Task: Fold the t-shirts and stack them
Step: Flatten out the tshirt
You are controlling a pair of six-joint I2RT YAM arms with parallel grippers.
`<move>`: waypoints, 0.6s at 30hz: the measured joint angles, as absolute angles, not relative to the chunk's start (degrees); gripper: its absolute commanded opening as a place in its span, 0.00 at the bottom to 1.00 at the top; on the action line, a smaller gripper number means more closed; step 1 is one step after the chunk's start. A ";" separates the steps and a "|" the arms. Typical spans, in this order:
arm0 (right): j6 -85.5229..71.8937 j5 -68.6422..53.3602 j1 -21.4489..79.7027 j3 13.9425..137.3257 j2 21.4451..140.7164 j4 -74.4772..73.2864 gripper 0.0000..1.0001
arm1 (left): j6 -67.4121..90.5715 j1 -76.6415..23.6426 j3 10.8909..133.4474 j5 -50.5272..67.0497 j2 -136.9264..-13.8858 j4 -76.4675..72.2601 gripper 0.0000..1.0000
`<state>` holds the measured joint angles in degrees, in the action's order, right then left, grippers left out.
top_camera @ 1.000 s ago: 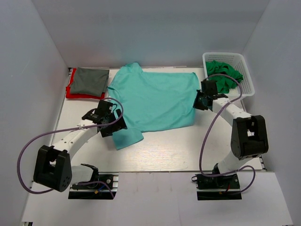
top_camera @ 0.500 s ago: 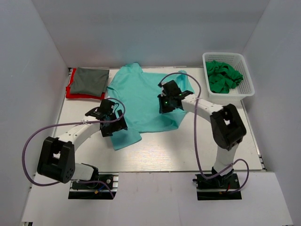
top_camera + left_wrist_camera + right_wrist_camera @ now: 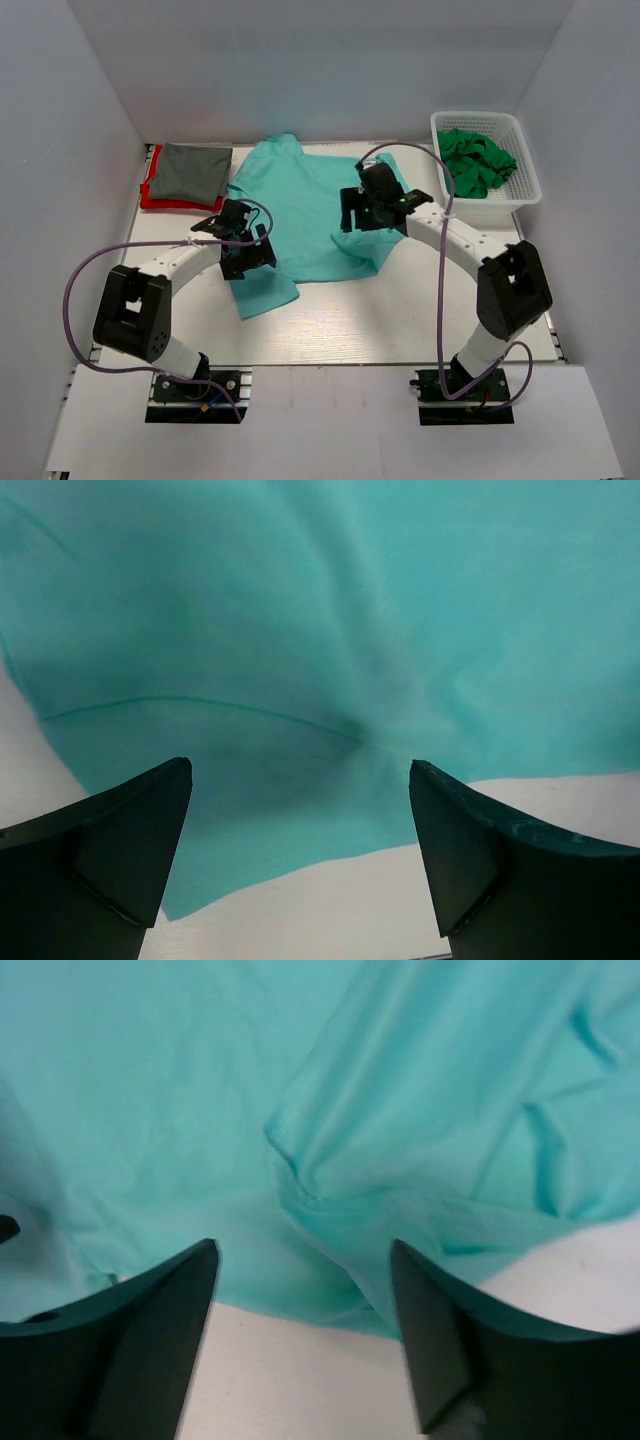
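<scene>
- Teal shirt [image 3: 310,200] is lying mostly flat in the middle of the worktop [image 3: 400,320], with its right side looking doubled inward over the body, bunched and not crisp.
- Left gripper [image 3: 300,770] is hovering over the shirt's lower-left corner with jaws standing wide apart and gripping nothing; only teal cloth and a strip of worktop are showing beneath it.
- Right gripper [image 3: 305,1250] is sitting over the folded right part with jaws also spread and nothing pinched (a raised ridge of cloth is lying just ahead of the fingers).
- Grey shirt [image 3: 190,172] is lying folded on top of the red shirt [image 3: 160,203] at the far left corner, so the stack is looking two shirts done.
- Green shirt [image 3: 478,162] is sitting crumpled in the basket [image 3: 497,208] at the far right, untouched as far as I can judge.
- Progress, my read: about halfway. The teal shirt is getting its first fold only; the left side and a crosswise fold are looking still due, then placing it on the stack.
- After that the green shirt is waiting for its whole cycle: pull out, spread, fold, stack.
</scene>
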<state>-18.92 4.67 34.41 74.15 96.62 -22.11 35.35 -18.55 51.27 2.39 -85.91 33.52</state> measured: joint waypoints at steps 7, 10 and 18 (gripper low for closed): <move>-25.10 8.38 30.89 72.51 95.72 -28.93 0.62 | 34.92 -18.55 53.78 2.39 -88.68 31.40 1.00; -25.30 6.35 30.57 70.22 95.77 -30.06 0.62 | 34.57 -18.55 53.84 2.44 -89.62 31.18 1.00; -25.06 4.10 30.28 69.41 99.70 -29.89 0.48 | 34.28 -18.55 53.82 2.59 -90.76 31.11 1.00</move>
